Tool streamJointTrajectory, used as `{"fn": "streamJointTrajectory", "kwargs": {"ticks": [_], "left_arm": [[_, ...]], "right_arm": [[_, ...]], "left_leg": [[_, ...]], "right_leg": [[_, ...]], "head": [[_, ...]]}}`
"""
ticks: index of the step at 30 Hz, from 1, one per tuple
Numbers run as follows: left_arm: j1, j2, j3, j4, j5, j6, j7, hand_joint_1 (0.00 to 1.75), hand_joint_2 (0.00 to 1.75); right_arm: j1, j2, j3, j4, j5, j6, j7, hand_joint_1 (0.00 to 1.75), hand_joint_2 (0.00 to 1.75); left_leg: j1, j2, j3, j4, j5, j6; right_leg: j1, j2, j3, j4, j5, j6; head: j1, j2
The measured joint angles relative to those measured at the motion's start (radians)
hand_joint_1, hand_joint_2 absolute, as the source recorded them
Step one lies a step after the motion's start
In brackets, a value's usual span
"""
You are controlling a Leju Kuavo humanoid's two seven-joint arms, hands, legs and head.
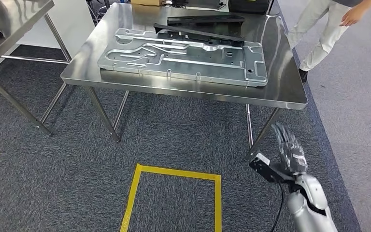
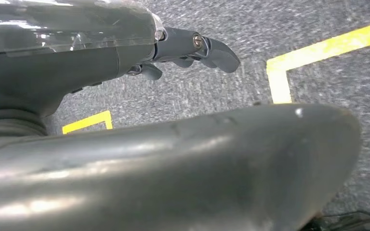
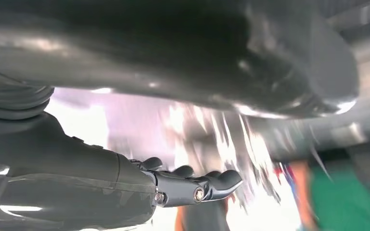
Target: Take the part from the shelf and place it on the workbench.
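showing in head view, part (image 1: 183,57) lies on workbench (image 1: 290,92).

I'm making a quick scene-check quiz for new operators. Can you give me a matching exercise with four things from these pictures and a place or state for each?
Column 1:
1. silver metal panel
2. black part
3. right robot hand
4. yellow tape square

Column 2:
A. on the carpet floor
B. lying flat on the steel workbench
C. raised beside the table corner, fingers spread, holding nothing
D. resting across the panel's far edge

Pairs: 1-B, 2-D, 3-C, 4-A
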Motion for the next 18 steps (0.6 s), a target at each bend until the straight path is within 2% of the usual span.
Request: {"fn": "streamJointTrajectory", "kwargs": {"ticks": [2,3,4,5,6,7,8,9,10,11,12,13,14,16,18], "left_arm": [[0.002,0.0,0.0,0.0,-0.001,0.001,-0.002,0.0,0.0],[0.004,0.0,0.0,0.0,-0.002,0.001,-0.002,0.0,0.0],[0.007,0.0,0.0,0.0,-0.003,0.001,-0.002,0.0,0.0],[0.008,0.0,0.0,0.0,-0.005,0.002,-0.002,0.0,0.0],[0.009,0.0,0.0,0.0,-0.007,0.003,-0.001,0.0,0.0],[0.009,0.0,0.0,0.0,-0.01,0.005,0.0,0.0,0.0],[0.009,0.0,-0.001,0.0,-0.014,0.006,0.001,0.0,0.0],[0.008,0.0,-0.002,0.0,-0.018,0.008,0.002,0.0,0.0],[0.008,0.0,-0.003,0.0,-0.023,0.009,0.005,0.0,0.0],[0.006,0.0,-0.003,0.0,-0.028,0.01,0.007,0.0,0.0],[0.004,0.0,-0.004,0.0,-0.033,0.011,0.011,0.0,0.0],[0.002,0.0,-0.006,0.0,-0.037,0.011,0.013,0.0,0.0],[0.0,0.0,-0.007,0.0,-0.041,0.011,0.015,0.0,0.0],[0.0,0.0,-0.01,0.0,-0.045,0.011,0.018,0.0,0.0],[0.003,0.0,-0.013,0.0,-0.049,0.01,0.023,0.0,0.0]], "right_arm": [[0.029,0.058,-0.064,0.124,-0.036,-0.024,-0.045,0.0,0.0],[0.038,0.082,-0.093,0.19,-0.049,-0.034,-0.063,0.0,0.0],[0.041,0.1,-0.117,0.252,-0.058,-0.037,-0.07,0.0,0.0],[0.041,0.115,-0.14,0.313,-0.069,-0.033,-0.067,0.0,0.0],[0.037,0.128,-0.165,0.381,-0.079,-0.029,-0.059,0.0,0.0],[0.032,0.139,-0.193,0.454,-0.088,-0.027,-0.049,0.0,0.0],[0.027,0.149,-0.219,0.524,-0.097,-0.025,-0.038,0.0,0.0],[0.022,0.158,-0.243,0.588,-0.106,-0.021,-0.028,0.0,0.0],[0.019,0.166,-0.264,0.644,-0.115,-0.012,-0.015,0.0,0.0],[0.018,0.174,-0.282,0.692,-0.122,-0.001,0.003,0.0,0.0],[0.02,0.182,-0.3,0.737,-0.129,0.013,0.023,0.0,0.0],[0.025,0.191,-0.318,0.777,-0.133,0.024,0.042,0.0,0.0],[0.03,0.199,-0.334,0.81,-0.136,0.031,0.06,0.0,0.0],[0.035,0.216,-0.356,0.861,-0.134,0.04,0.089,0.0,0.0],[0.038,0.228,-0.365,0.898,-0.114,0.049,0.129,0.0,0.0]], "left_leg": [[-0.002,0.008,-0.018,-0.001,0.018,0.008],[-0.003,0.014,-0.029,0.0,0.025,0.008],[-0.004,0.021,-0.039,0.002,0.031,0.007],[-0.005,0.029,-0.049,0.005,0.036,0.006],[-0.005,0.037,-0.058,0.009,0.039,0.003],[-0.004,0.044,-0.065,0.014,0.042,0.001],[-0.005,0.051,-0.07,0.019,0.042,-0.003],[-0.007,0.058,-0.075,0.025,0.043,-0.008],[-0.009,0.065,-0.077,0.03,0.043,-0.014],[-0.01,0.073,-0.079,0.033,0.044,-0.02],[-0.011,0.081,-0.079,0.035,0.045,-0.025],[-0.01,0.082,-0.079,0.038,0.043,-0.032],[-0.008,0.071,-0.084,0.051,0.029,-0.038],[-0.003,0.034,-0.116,0.132,-0.032,-0.048],[-0.002,0.01,-0.166,0.266,-0.103,-0.053]], "right_leg": [[-0.004,0.005,-0.039,0.115,-0.096,0.01],[-0.006,0.006,-0.058,0.182,-0.129,0.015],[-0.007,0.006,-0.068,0.229,-0.136,0.018],[-0.009,0.006,-0.061,0.246,-0.123,0.021],[-0.011,0.003,-0.034,0.224,-0.098,0.023],[-0.013,-0.005,0.013,0.167,-0.073,0.022],[-0.011,-0.021,0.067,0.094,-0.062,0.019],[-0.008,-0.035,0.111,0.029,-0.062,0.012],[-0.004,-0.047,0.138,-0.015,-0.069,0.004],[0.0,-0.05,0.147,-0.035,-0.076,-0.005],[0.001,-0.044,0.144,-0.04,-0.077,-0.015],[-0.001,-0.038,0.142,-0.042,-0.074,-0.023],[-0.003,-0.03,0.139,-0.044,-0.07,-0.032],[-0.005,-0.017,0.132,-0.047,-0.06,-0.048],[-0.002,-0.002,0.121,-0.045,-0.051,-0.057]], "head": [[0.0,0.0],[0.0,0.0],[0.0,0.0],[0.0,0.0],[0.0,0.0],[0.0,0.0],[0.0,0.0],[0.0,0.0],[0.0,0.0],[0.0,0.0],[0.0,0.0],[0.0,0.0],[0.0,0.0],[0.0,0.0],[0.0,0.0]]}}
